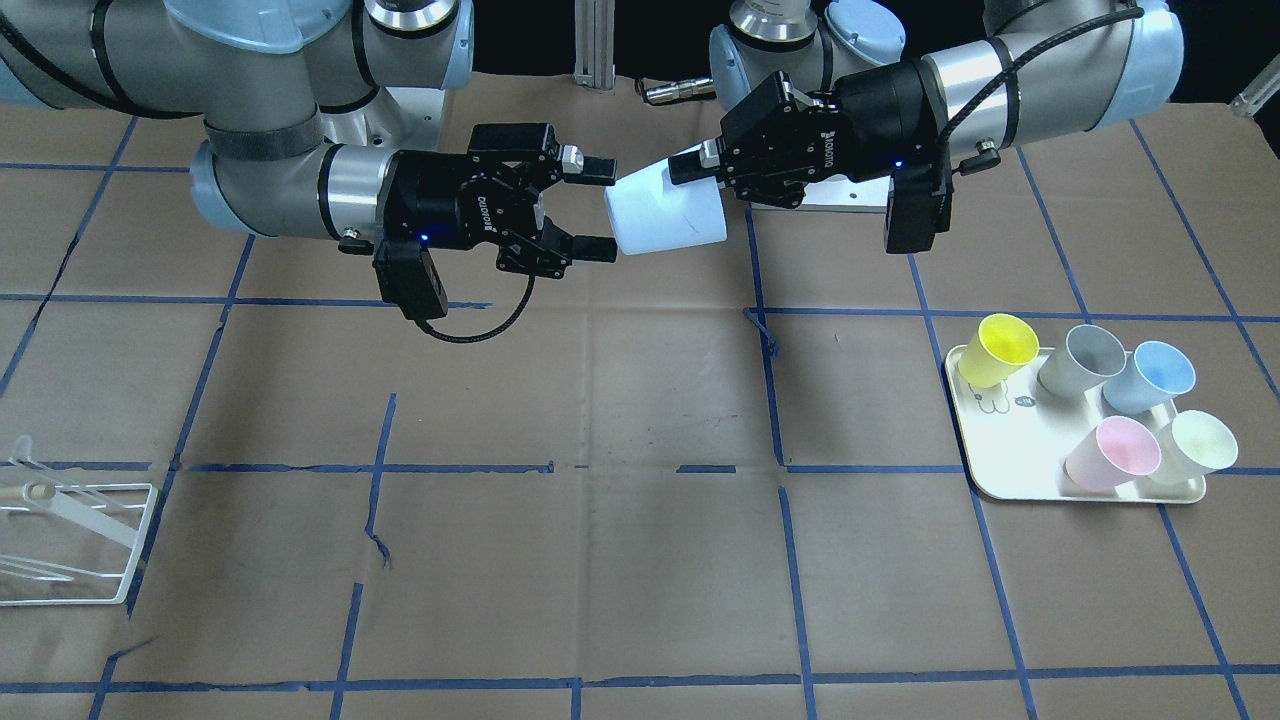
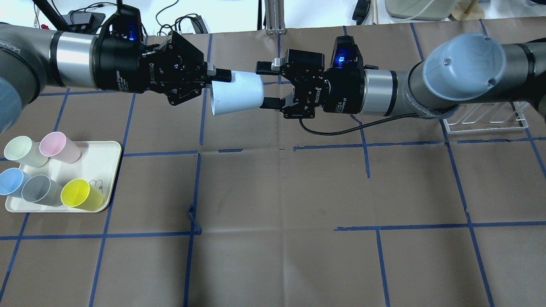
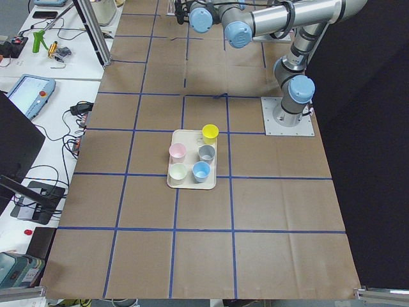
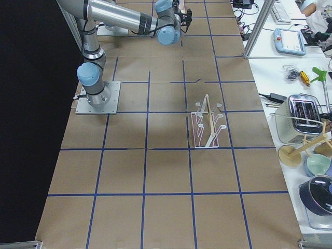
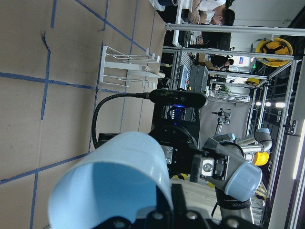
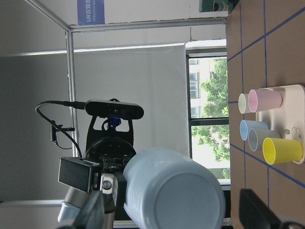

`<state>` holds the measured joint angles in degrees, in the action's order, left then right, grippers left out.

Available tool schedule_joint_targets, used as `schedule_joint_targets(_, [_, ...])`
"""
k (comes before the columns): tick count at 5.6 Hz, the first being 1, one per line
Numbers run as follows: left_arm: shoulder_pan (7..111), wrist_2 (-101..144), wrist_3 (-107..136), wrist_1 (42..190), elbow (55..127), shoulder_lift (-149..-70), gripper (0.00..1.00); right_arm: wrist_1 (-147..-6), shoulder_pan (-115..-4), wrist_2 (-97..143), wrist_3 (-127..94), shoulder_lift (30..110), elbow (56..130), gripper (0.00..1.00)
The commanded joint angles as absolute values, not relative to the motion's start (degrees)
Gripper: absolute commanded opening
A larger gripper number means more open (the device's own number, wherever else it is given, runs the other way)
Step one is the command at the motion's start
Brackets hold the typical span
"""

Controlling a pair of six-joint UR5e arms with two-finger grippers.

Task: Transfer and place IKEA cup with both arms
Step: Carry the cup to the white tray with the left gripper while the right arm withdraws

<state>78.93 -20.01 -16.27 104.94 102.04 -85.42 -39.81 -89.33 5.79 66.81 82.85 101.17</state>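
While the left gripper (image 2: 219, 79) pinches the IKEA cup (image 2: 236, 97) by its rim, aloft midway between the tabletop's left and right edges, the right gripper (image 2: 267, 84) gapes wide at its base — holding nothing. Should the left release now, the cup would probably drop.

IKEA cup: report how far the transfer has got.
Done: the IKEA cup is off the table, held sideways in mid-air by its rim in the left claw. In hand: the open right claw brackets its base, having just let go. Left: right backs away, left places the cup.
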Motion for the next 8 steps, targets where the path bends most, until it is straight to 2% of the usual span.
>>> schedule_joint_targets(1, [78.9, -20.0, -15.6, 104.9, 101.7, -85.2, 0.00, -40.9, -82.5, 0.2, 66.0, 82.8, 100.4, 1.00])
schedule_joint_targets(3, [78.9, -29.2, -13.0, 104.8, 100.3, -85.4, 0.00, -47.5, -78.5, -19.9, 60.9, 83.0, 95.9, 1.00])
schedule_joint_targets(5, [78.8, -57.6, -13.4, 98.0, 100.1, -86.4, 0.00, -68.4, -79.1, -43.8, 36.3, 84.5, 92.8, 1.00])
schedule_joint_targets(8, [76.7, -91.2, -24.6, 80.9, 102.0, -91.9, 0.00, -86.9, -87.9, -73.3, 12.7, 89.4, 91.2, 1.00])
